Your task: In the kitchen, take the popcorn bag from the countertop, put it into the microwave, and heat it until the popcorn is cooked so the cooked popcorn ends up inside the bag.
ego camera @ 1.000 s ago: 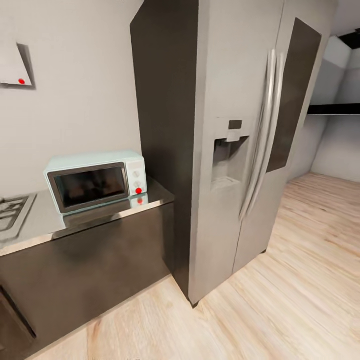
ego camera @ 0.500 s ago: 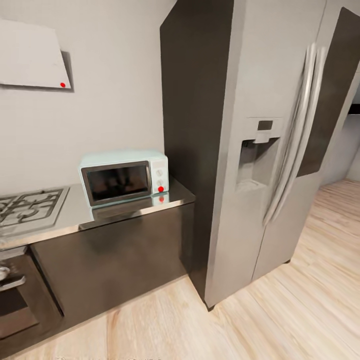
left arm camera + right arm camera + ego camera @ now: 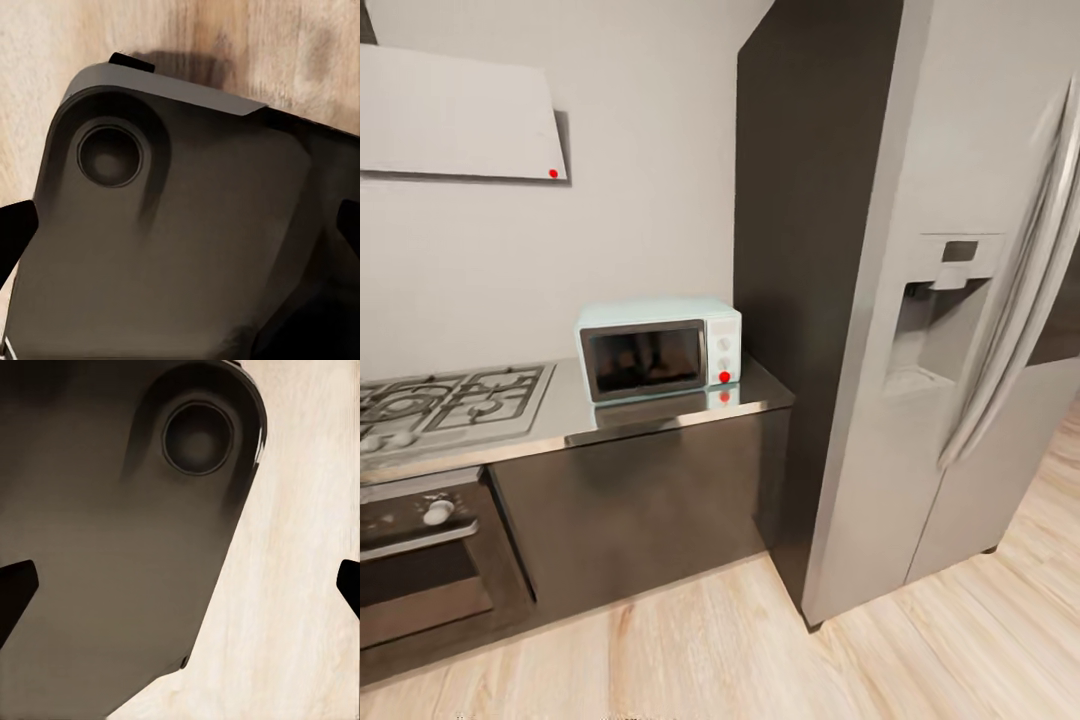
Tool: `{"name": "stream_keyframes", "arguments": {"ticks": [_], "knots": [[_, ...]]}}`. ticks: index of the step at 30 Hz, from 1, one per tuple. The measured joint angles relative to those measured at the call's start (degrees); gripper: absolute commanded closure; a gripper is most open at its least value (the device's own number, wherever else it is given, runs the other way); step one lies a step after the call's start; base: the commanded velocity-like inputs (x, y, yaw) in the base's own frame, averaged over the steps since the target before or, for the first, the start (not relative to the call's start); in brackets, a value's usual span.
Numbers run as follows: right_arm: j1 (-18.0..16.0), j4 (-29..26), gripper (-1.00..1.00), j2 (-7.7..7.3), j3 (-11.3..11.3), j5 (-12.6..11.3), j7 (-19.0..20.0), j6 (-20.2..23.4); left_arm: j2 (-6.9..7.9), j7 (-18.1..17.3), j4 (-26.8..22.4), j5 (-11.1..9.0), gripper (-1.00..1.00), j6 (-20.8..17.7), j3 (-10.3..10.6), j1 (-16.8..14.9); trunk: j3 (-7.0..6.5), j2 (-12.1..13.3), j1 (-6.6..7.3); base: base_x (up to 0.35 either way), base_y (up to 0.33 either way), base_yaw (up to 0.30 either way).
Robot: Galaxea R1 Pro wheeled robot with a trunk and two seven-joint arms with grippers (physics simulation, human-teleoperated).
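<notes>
light: even, soft | glare: countertop [image 3: 660, 420] mirrors microwave [image 3: 658, 349] | blur: fridge [image 3: 960, 300] handles smeared | wrists: dim, soft

A home kitchen: gas hob [image 3: 445, 398], built-in oven [image 3: 425, 560], steel fridge [image 3: 930, 300].

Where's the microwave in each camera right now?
Head view: microwave left of centre, on the countertop, beside the fridge.
Left wrist view: dark robot body over wood floor.
Right wrist view: dark robot body over wood floor.
Shared landmark: the wood floor.
</notes>
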State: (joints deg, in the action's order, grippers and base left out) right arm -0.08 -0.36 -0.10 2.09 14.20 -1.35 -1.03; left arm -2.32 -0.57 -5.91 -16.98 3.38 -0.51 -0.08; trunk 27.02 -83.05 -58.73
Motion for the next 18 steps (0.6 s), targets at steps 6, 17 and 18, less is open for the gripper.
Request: {"name": "stream_keyframes", "arguments": {"ticks": [6,17,18], "knots": [[0.0,0.0,-1.0,-0.15,0.0,0.0,0.0,-0.3,0.05,0.4,0.1,0.0,-1.0,0.1,0.0,0.0,0.0,0.0,0.0,0.0,0.0,0.278],[0.0,0.0,-1.0,-0.17,0.0,0.0,0.0,-0.8,0.04,0.5,0.1,0.0,-1.0,0.1,0.0,0.0,0.0,0.0,0.0,0.0,0.0,0.278],[0.0,0.0,-1.0,-0.17,0.0,0.0,0.0,-0.8,0.03,0.5,0.1,0.0,-1.0,0.1,0.0,0.0,0.0,0.0,0.0,0.0,0.0,0.278]]}}
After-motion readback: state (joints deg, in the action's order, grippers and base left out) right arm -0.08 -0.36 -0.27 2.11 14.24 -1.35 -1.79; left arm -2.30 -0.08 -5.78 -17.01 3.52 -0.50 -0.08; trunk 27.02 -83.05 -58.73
